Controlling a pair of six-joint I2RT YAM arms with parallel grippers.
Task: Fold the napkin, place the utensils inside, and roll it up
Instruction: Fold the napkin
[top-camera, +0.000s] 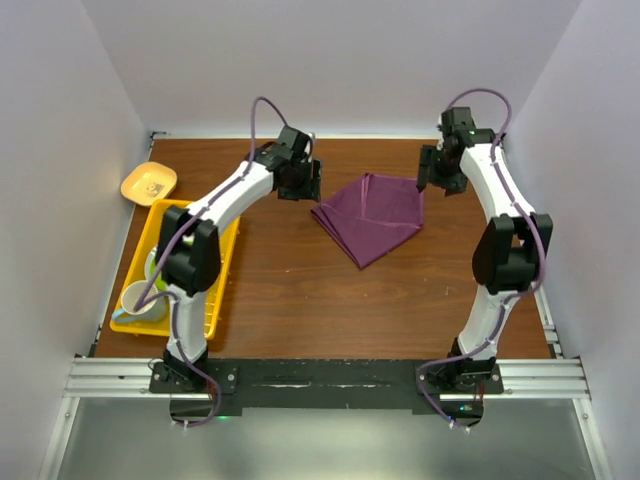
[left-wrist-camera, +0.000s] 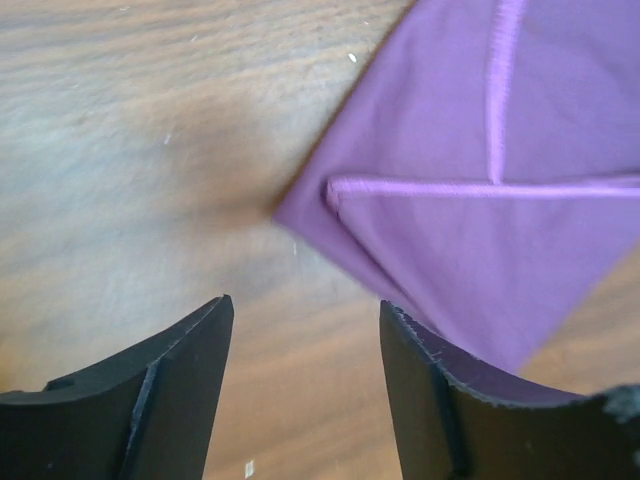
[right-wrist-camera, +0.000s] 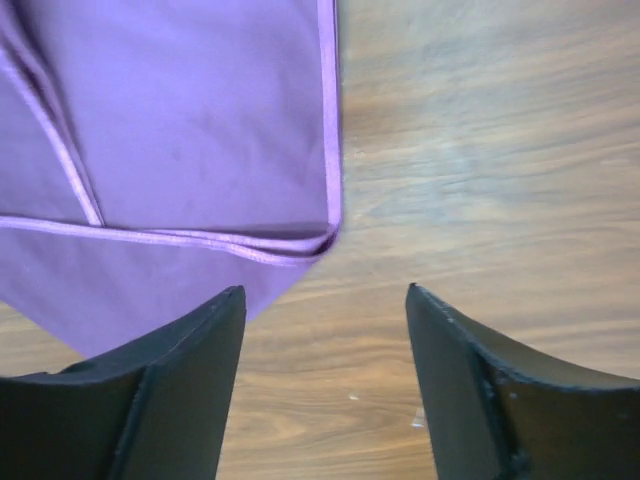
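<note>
The plum-purple napkin (top-camera: 370, 218) lies folded into a layered diamond on the wooden table, toward the back centre. My left gripper (top-camera: 306, 182) hovers just off its left corner, fingers open with only bare wood between them. In the left wrist view the napkin (left-wrist-camera: 480, 130) fills the upper right beyond the open left gripper (left-wrist-camera: 305, 305). My right gripper (top-camera: 432, 178) hangs open at the napkin's right corner. In the right wrist view the hemmed corner of the napkin (right-wrist-camera: 180, 120) lies upper left of the open right gripper (right-wrist-camera: 323, 290). I cannot make out the utensils.
A yellow wire basket (top-camera: 222, 270) sits at the left edge of the table with a white cup (top-camera: 140, 300) in it. A small yellow plate (top-camera: 148, 183) lies behind it. White walls close in the table on three sides.
</note>
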